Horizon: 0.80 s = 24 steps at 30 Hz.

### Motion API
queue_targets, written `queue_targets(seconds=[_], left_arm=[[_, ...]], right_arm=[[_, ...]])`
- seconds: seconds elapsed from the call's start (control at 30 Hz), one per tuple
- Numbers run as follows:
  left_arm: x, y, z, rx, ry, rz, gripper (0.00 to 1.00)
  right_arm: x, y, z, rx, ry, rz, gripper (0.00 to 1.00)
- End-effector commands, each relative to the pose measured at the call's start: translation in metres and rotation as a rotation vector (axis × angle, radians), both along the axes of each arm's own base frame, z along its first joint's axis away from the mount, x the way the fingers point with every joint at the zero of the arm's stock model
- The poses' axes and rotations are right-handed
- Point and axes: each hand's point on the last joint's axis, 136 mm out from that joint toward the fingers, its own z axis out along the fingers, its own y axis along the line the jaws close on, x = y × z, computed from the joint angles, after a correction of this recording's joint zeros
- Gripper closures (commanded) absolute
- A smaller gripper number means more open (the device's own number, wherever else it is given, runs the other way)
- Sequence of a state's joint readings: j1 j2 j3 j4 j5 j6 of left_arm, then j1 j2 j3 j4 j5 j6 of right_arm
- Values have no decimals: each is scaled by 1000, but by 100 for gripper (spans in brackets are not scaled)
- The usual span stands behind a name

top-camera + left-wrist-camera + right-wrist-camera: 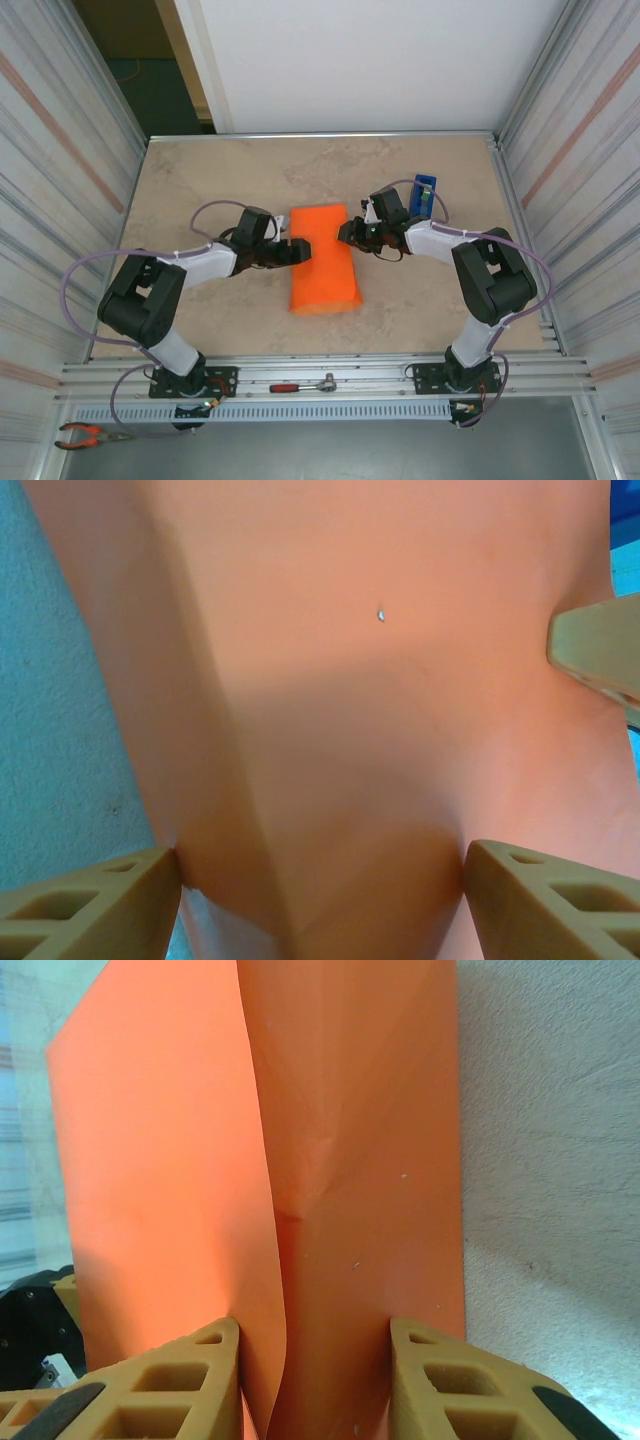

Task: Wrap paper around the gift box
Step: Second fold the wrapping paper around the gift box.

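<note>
The orange paper (322, 260) lies folded into a long bundle in the middle of the table, its flaps raised. The gift box is hidden under it. My left gripper (297, 250) is at the bundle's left side. In the left wrist view it (322, 900) is open, its fingers astride a raised hump of paper (350, 730). My right gripper (347, 232) is at the bundle's upper right edge. In the right wrist view it (315, 1380) is closed on the paper (350, 1160), with an upright fold between its fingers. One right fingertip (600, 650) shows across the paper.
A blue tape dispenser (424, 193) stands just behind the right gripper. A ratchet tool (305, 385) lies on the front rail and red pliers (90, 435) at the near left. Corrugated walls close both sides of the beige table (200, 180).
</note>
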State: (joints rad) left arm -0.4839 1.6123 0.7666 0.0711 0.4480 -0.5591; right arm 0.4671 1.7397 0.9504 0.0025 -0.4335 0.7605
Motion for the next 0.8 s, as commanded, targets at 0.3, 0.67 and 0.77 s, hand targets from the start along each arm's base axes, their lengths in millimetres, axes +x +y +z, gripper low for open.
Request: queue_targets(seconds=[0.3, 0.67, 0.77], left_arm=[[-3, -17, 31, -120, -23, -34, 24], [32, -10, 49, -128, -63, 9, 22], [36, -12, 41, -104, -47, 0, 22]], right_arm=[[-37, -21, -55, -152, 180, -35, 83], [-37, -21, -55, -158, 178, -33, 84], [-38, -21, -56, -156, 182, -30, 83]])
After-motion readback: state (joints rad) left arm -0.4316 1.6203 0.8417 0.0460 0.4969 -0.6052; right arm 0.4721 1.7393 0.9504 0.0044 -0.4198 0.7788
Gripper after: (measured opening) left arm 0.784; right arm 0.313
